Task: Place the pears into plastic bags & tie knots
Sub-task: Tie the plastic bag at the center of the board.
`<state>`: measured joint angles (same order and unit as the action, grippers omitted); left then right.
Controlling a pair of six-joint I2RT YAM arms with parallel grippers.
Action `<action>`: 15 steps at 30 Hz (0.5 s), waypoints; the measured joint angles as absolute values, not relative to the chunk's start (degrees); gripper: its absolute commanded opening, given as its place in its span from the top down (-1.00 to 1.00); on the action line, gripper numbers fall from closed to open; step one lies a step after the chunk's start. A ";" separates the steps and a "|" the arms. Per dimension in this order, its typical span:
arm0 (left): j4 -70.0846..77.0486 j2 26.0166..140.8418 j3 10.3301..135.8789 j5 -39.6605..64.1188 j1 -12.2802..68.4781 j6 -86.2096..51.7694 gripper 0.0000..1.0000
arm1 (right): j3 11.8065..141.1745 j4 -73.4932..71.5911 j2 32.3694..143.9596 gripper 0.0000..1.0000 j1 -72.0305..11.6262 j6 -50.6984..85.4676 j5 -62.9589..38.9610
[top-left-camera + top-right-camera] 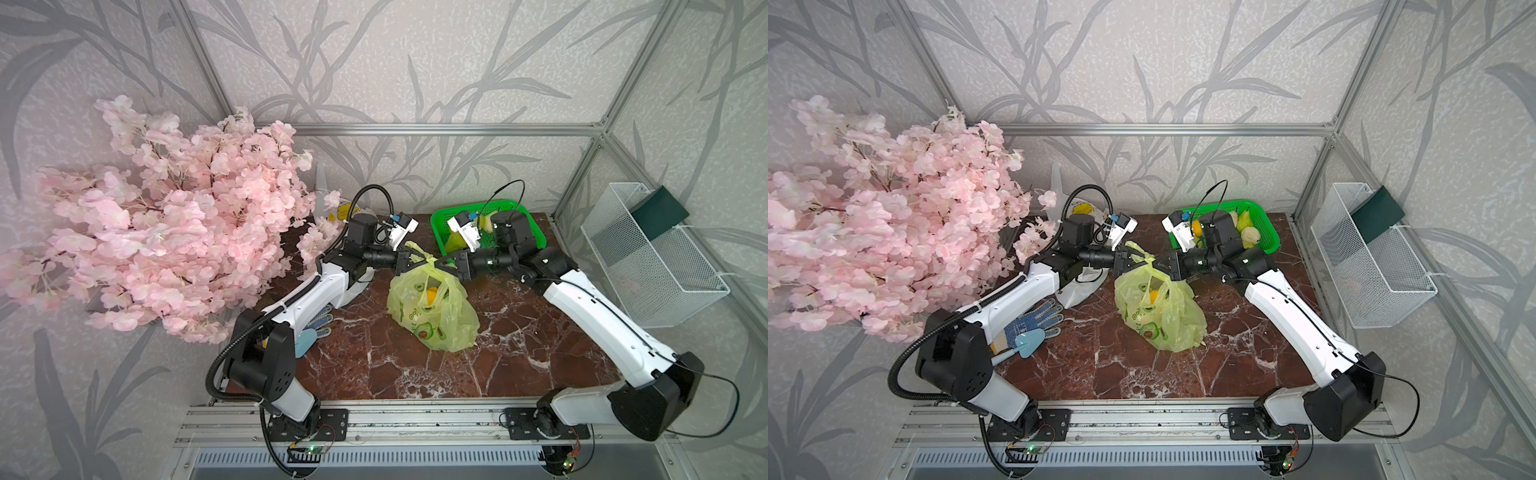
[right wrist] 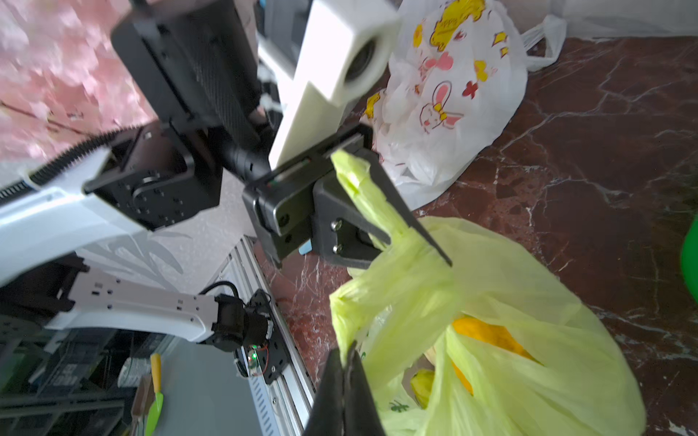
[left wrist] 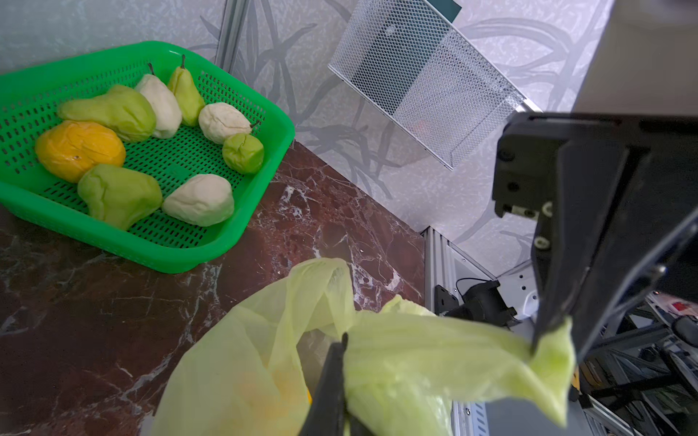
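Both jaws pinched tight on the handles of the yellow-green bag (image 1: pixel 432 309).
The left jaws grip one handle (image 2: pixel 360 187), the right jaws the other handle (image 3: pixel 551 355). The bag sits on the worktop (image 1: pixel 374 365) just below and between them. Pears (image 3: pixel 185 92) lie in the basket (image 3: pixel 260 215) beyond the right jaws.

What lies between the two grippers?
A twisted handle of the yellow-green bag stretches from the left gripper to the right gripper, both shut on it; the left wrist view shows it.
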<state>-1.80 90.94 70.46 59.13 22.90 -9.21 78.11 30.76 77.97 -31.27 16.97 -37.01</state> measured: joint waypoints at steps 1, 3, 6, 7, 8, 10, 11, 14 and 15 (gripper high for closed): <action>-2.37 90.94 70.46 59.81 22.96 -9.21 0.98 | 76.42 30.59 77.62 1.00 -32.40 16.29 -36.34; -3.95 90.94 70.46 61.01 23.16 -9.19 0.98 | 73.25 29.71 77.54 1.00 -34.52 15.31 -34.50; -6.94 90.96 70.41 62.22 23.51 -9.17 0.98 | 68.38 26.04 77.65 1.00 -36.86 14.41 -31.27; -7.77 91.00 70.39 62.28 23.55 -9.17 0.97 | 67.02 24.67 77.65 1.00 -37.10 14.04 -30.46; -8.34 91.00 70.39 62.28 23.53 -9.17 0.96 | 66.15 23.70 77.65 1.00 -37.19 13.65 -29.91; -9.37 91.00 70.37 62.33 23.46 -8.97 0.90 | 64.69 21.89 77.65 1.00 -37.28 12.16 -28.86; -9.74 91.00 70.37 62.37 23.46 -8.78 0.82 | 64.16 21.15 77.62 1.00 -37.39 11.05 -28.38; -11.33 90.85 70.39 62.28 23.03 -7.11 0.53 | 62.33 20.67 76.97 1.00 -37.78 7.77 -28.14; -12.56 90.61 70.39 62.19 22.70 -6.00 0.43 | 61.45 20.93 76.55 1.00 -37.76 6.72 -28.23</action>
<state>-12.56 90.61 70.39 62.19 22.70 -6.00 61.45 20.93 76.55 -37.76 6.72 -28.23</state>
